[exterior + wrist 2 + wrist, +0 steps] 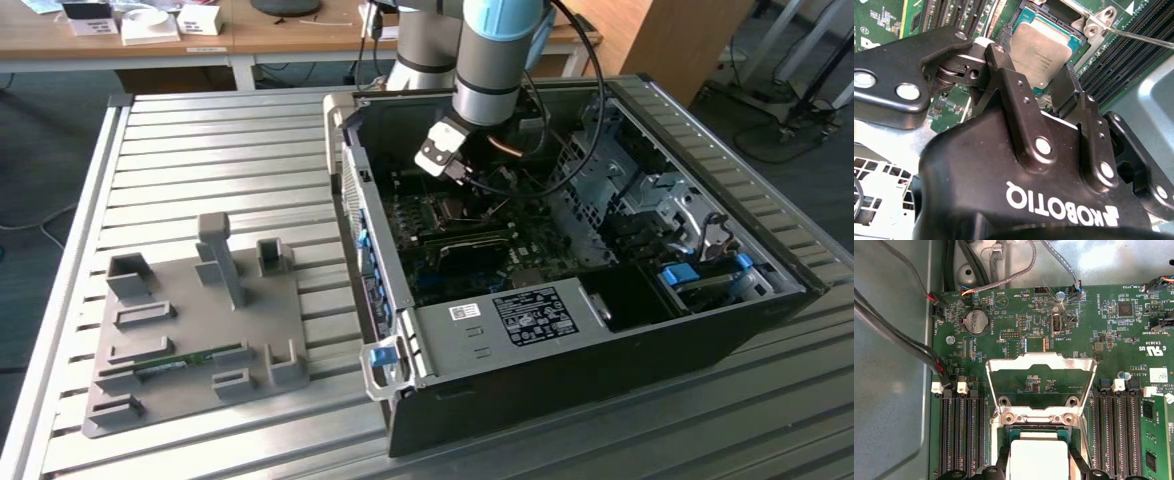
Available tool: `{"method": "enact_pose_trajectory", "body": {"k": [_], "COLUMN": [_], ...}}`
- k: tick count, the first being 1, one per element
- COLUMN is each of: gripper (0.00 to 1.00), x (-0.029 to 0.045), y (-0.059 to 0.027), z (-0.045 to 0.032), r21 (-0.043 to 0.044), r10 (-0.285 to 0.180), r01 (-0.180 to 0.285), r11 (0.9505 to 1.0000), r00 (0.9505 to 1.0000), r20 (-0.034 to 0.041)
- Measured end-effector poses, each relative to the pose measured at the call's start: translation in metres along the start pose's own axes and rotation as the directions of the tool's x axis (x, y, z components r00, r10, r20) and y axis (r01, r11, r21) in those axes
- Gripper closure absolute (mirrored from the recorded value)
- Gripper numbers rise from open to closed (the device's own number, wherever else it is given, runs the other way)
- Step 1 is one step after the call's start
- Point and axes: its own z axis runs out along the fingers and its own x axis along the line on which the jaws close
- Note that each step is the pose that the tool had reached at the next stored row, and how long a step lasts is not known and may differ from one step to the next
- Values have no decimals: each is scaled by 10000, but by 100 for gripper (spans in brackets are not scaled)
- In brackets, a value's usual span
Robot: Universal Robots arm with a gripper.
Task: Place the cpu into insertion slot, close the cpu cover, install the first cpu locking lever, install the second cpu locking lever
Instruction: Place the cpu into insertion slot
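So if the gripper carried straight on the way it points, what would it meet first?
Most likely the insertion slot, straight ahead of the gripper under the held cpu; how much gap remains is unclear. The cpu cover stands open beside it.

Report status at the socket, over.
Copy: end effector shut on the cpu, low over the insertion slot. The cpu cover stands open, upright. Nothing seen between cpu and slot.
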Motion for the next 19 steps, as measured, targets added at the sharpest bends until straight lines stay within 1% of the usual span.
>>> {"method": "enact_pose_trajectory", "body": {"k": [3, 4, 11, 19], "gripper": [45, 39, 39, 39], "x": [1, 1, 0, 2], "y": [1, 0, 0, 3], "z": [2, 2, -5, -56], "r21": [-4, -2, 1, 0], "r10": [-1, -1, -1, -1], "r01": [1, 1, 1, 1], "r11": [10000, 10000, 10000, 10000], "r00": [10000, 10000, 10000, 10000], "r20": [-5, -4, 1, 0]}}
